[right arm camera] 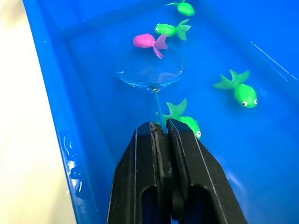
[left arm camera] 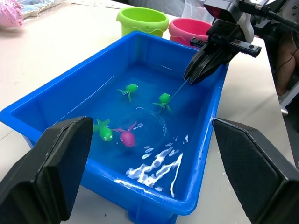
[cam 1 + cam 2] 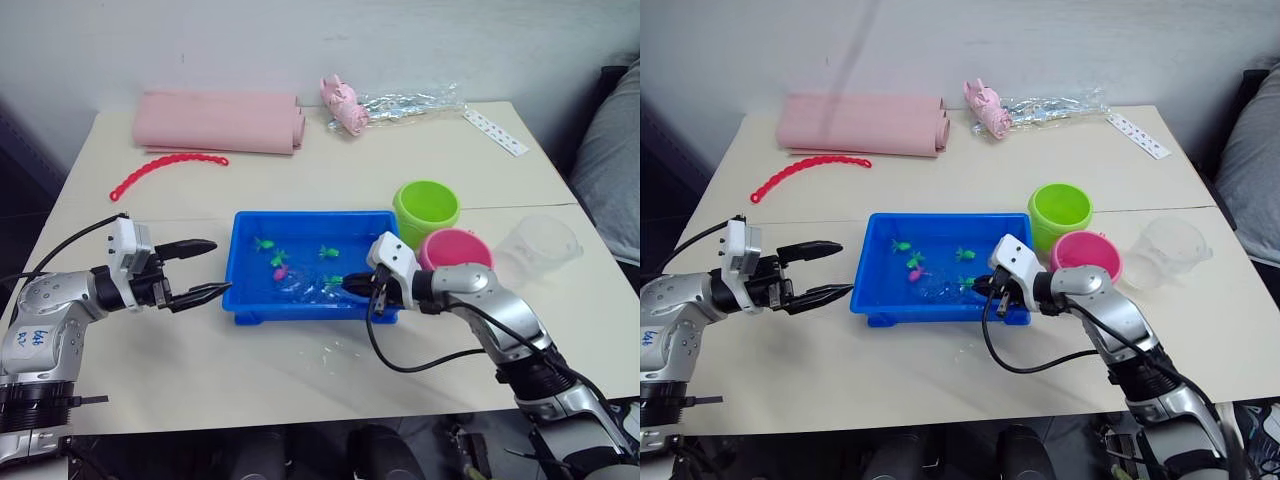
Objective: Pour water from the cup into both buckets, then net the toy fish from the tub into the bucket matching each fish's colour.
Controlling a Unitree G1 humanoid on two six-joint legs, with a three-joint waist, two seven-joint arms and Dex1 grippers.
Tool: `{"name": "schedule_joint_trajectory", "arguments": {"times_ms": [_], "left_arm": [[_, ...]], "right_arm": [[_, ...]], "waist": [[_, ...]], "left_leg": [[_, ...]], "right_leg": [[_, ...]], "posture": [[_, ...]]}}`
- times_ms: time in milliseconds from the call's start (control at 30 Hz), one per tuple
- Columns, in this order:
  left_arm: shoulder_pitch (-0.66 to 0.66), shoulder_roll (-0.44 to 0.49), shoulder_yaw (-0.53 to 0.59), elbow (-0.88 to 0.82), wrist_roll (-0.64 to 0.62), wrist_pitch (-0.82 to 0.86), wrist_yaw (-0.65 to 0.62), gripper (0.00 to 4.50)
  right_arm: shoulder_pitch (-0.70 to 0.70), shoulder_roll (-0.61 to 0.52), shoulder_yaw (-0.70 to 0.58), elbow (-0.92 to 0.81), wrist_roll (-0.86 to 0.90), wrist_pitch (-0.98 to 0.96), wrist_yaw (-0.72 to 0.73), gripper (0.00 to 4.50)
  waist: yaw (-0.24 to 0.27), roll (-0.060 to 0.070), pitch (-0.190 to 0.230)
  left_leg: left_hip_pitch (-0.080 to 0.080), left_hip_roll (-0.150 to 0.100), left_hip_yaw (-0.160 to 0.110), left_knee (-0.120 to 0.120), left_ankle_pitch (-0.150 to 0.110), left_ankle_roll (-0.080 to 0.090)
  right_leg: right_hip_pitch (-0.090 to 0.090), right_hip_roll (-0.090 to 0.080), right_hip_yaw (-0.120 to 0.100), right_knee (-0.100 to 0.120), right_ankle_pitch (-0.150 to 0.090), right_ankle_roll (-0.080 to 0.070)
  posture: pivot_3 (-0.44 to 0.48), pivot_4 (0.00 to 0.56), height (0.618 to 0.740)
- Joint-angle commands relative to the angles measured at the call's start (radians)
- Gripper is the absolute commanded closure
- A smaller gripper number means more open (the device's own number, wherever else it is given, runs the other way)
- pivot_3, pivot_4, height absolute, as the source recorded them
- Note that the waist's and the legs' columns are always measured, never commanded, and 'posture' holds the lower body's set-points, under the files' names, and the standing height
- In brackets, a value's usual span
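The right gripper (image 1: 160, 128), reaching over the near right end of the blue tub (image 3: 243, 300), has its jaws pinched tight on the thin handle of the net (image 1: 149, 77), whose hoop sits in the water beside a pink fish (image 1: 148, 42) among green fish (image 1: 238, 91). The left gripper (image 3: 205, 268) hovers just off the tub's left end, jaws spread wide and empty. The green bucket (image 3: 426, 210), the pink bucket (image 3: 455, 250) and the cup (image 3: 540, 245) stand on the surface to the tub's right.
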Motion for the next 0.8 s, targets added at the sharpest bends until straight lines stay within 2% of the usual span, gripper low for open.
{"name": "schedule_joint_trajectory", "arguments": {"times_ms": [33,467,800], "left_arm": [[-0.022,0.012,0.005,0.001,-0.002,-0.019,-0.009,0.04],[-0.049,0.015,-0.009,0.034,0.005,-0.023,-0.034,0.04],[-0.091,0.021,-0.012,-0.013,-0.022,0.013,-0.043,0.04]], "right_arm": [[0.018,0.004,-0.031,-0.032,0.005,-0.031,0.006,4.50],[0.050,-0.001,-0.105,-0.036,0.074,-0.096,0.093,4.50],[0.137,-0.088,-0.257,-0.181,0.190,-0.087,0.142,4.50]], "waist": [[0.000,0.000,0.000],[0.000,0.000,0.000],[0.003,0.000,0.000]], "left_leg": [[0.000,0.000,0.000,0.000,0.000,0.000],[0.000,0.000,0.000,0.000,0.000,0.000],[0.000,0.000,0.000,0.000,0.000,0.000]], "right_leg": [[0.000,0.000,0.000,0.000,0.000,0.000],[0.000,0.000,0.000,0.000,0.000,0.000],[0.001,0.000,0.000,-0.001,0.000,0.000]], "posture": [[0.000,0.150,0.740],[0.000,0.150,0.740],[0.000,0.150,0.740]]}}
